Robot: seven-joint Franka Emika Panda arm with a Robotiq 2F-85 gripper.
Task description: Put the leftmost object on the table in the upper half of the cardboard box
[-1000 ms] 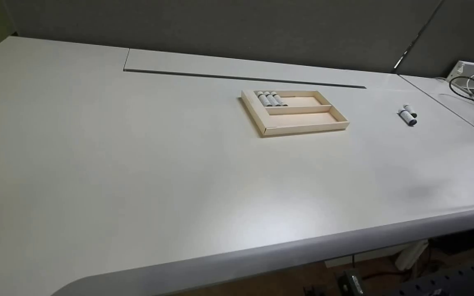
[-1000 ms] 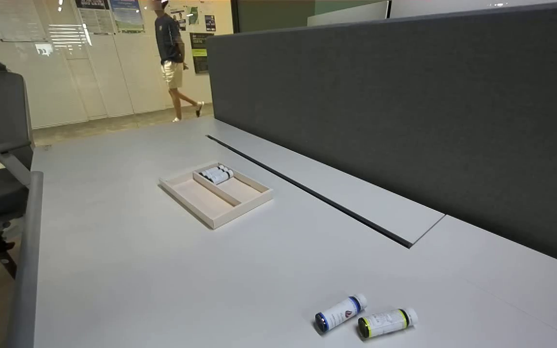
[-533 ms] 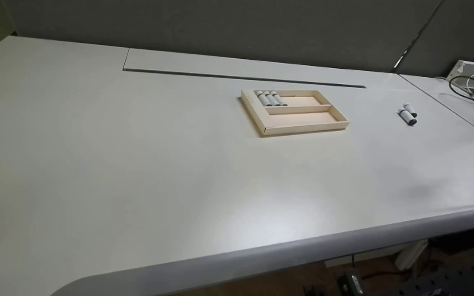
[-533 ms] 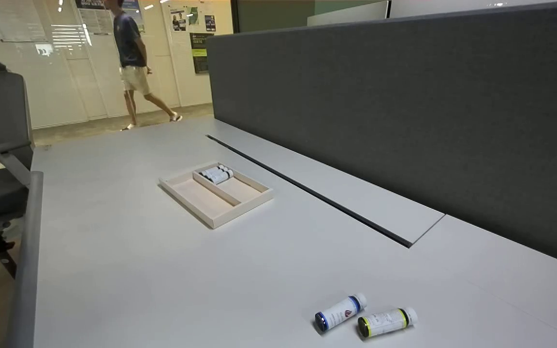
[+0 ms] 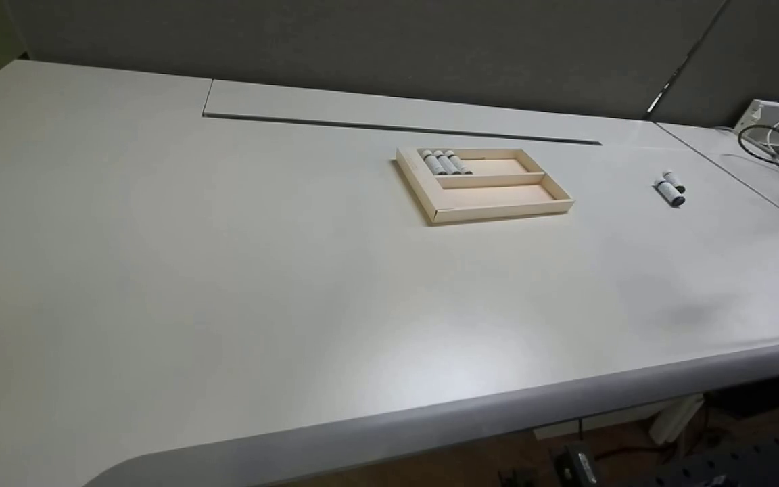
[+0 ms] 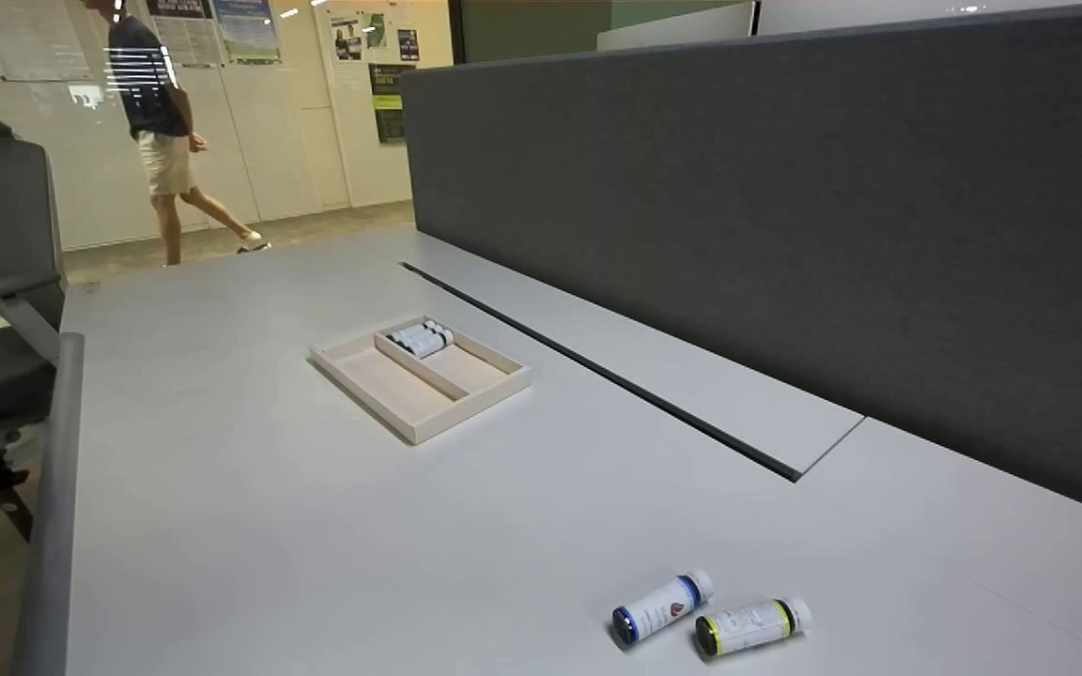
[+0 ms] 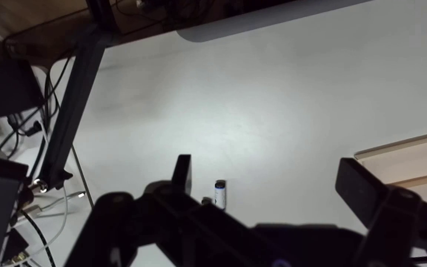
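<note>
Your wide-spread fingers [image 7: 360, 190] held nothing, so you needed to squarely straddle the blue-banded vial [image 6: 660, 609], likely the target, lying on the bench [image 6: 259, 526] well apart from the cardboard box [image 6: 471, 406], without nudging the yellow-banded vial [image 6: 751, 627] beside it.

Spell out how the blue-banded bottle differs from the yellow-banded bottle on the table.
In an exterior view, the blue-banded bottle shows a reddish mark; the yellow-banded bottle shows none on its visible side. The blue-banded bottle slants more steeply across that picture; the yellow-banded bottle runs flatter. Both lie on their sides on the table, outside the cardboard box.
</note>
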